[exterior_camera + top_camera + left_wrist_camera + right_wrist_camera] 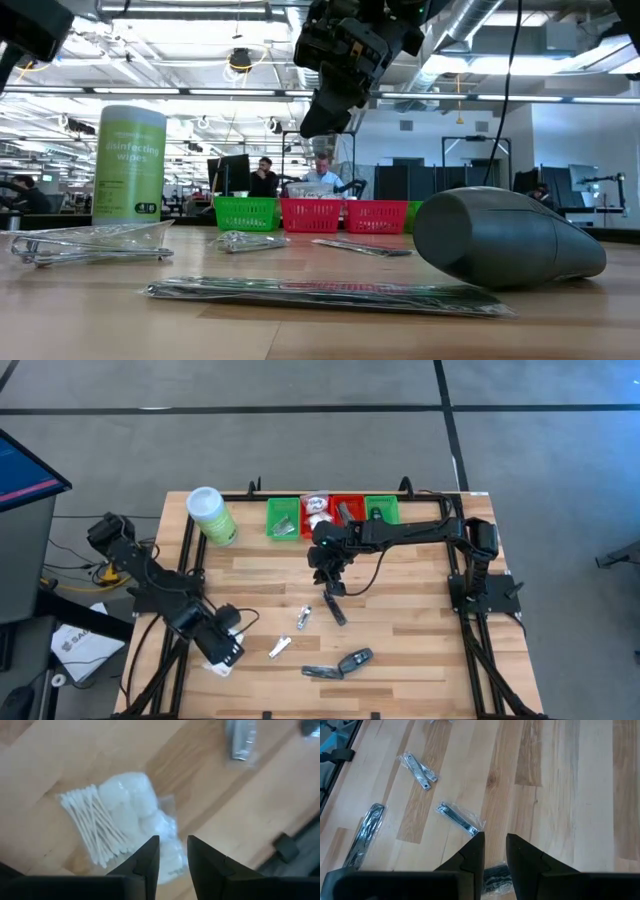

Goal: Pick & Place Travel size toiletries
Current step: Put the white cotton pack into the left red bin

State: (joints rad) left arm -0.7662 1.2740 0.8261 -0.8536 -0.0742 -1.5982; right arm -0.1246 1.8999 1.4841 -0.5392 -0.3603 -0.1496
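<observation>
Nearest the bench's front edge, the left end effector [173, 857] holds a white packet of cotton swabs [120, 822], fingers slightly parted. Farther in, the right end effector [494, 851] hovers above a dark comb packet [334, 607], grasp unclear. Beyond, the red tray [348, 502] holds several toiletries; a green tray [283, 518] holds a silver sachet.

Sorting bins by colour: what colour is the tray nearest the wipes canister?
Green tray, clearest in the high view.

toiletries [340, 663] on wooden table [410, 650]
</observation>
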